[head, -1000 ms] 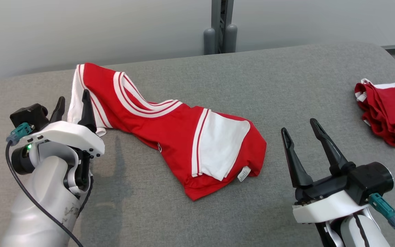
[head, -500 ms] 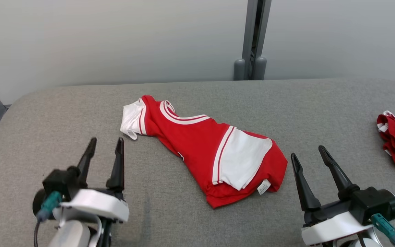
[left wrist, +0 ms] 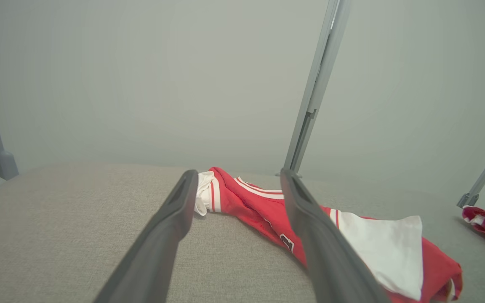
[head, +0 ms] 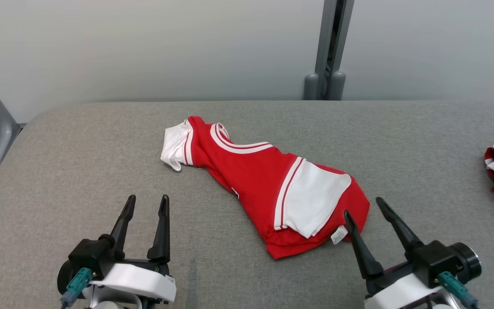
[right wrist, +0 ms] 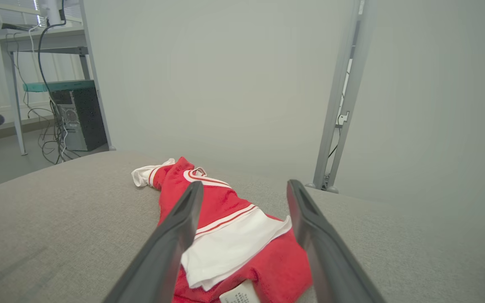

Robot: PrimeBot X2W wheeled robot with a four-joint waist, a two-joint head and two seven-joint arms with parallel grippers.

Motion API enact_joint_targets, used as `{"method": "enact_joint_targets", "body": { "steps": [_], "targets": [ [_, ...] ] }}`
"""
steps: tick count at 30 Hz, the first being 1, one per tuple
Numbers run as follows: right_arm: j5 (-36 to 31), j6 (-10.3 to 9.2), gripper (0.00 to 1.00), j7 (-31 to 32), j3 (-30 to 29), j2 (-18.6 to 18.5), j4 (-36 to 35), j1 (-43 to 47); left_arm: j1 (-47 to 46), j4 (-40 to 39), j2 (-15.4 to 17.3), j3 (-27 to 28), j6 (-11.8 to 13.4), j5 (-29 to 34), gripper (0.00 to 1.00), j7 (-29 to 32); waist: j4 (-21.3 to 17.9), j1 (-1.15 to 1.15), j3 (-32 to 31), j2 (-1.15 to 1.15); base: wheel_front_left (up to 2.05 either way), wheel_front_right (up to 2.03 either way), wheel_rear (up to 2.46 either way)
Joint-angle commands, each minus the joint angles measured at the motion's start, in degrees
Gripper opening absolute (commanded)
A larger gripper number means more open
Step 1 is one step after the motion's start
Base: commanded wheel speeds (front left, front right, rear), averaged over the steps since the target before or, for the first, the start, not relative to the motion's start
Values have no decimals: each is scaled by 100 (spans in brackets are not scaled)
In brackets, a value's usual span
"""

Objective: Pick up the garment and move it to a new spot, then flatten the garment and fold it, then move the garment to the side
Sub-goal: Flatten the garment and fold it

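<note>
Garment lying loose: flattening, folding and the move aside all look yet to do.
The red-and-white garment sprawls rumpled mid-surface, running 11 to 5 o'clock. The left claw at 7 and the right claw at 5 both gape empty.

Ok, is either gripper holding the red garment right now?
No, the left gripper and right gripper both stand open and empty, while the red garment lies loose on the grey surface.

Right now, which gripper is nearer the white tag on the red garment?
Right. The right gripper has a fingertip just beside the tag on the garment; the left gripper is well off to its left, apart from the cloth.
</note>
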Motion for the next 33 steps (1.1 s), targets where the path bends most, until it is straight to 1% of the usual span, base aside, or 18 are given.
{"method": "enact_joint_targets", "body": {
  "steps": [1, 5, 6, 12, 20, 24, 25, 26, 27, 33],
  "targets": [
    [-78, -4, 100, 49, 90, -78, 82, -107, -25, 23, -20, 37, -47, 58, 100, -7, 62, 0, 57, 0, 0, 0, 0],
    [-111, -4, 100, 233, 370, -170, 451, -361, -128, 97, -65, 72, -151, 147, 100, -7, 251, 0, 213, 0, 0, 0, 0],
    [-125, -4, 100, 342, 520, -233, 673, -538, -183, 132, -93, 65, -197, 160, 100, -7, 361, 0, 310, 0, 0, 0, 0],
    [-170, -4, 100, 613, 795, -437, 1255, -999, -319, 206, -116, -57, -249, 75, 100, -6, 658, 0, 551, 0, 0, 0, 0],
    [-173, -4, 100, 991, 1281, -744, 2134, -1549, -478, 228, -115, -275, -125, -237, 100, -7, 1049, 0, 762, 0, 0, 0, 0],
    [-269, -4, 100, 1074, 1212, -775, 2443, -1666, -515, 222, -117, -340, -81, -322, 100, -7, 1170, 0, 815, 0, 0, 0, 0],
    [-290, -4, 92, 1100, 1170, -771, 2522, -1688, -520, 216, -117, -358, -72, -336, 100, -7, 1192, 0, 825, 0, 0, 0, 0],
    [-327, -4, 44, 1129, 1152, -772, 2588, -1705, -521, 213, -116, -369, -64, -334, 100, -7, 1210, 0, 835, 0, 0, 0, 0],
    [-369, -4, 0, 1131, 1129, -777, 2636, -1725, -524, 210, -116, -380, -55, -348, 100, -7, 1228, 0, 847, 0, 0, 0, 0],
    [-588, -4, 0, 928, 751, -733, 2680, -1874, -546, 202, -116, -384, -23, -391, 100, -7, 1252, 0, 868, 0, 0, 0, 0]
  ]
}}
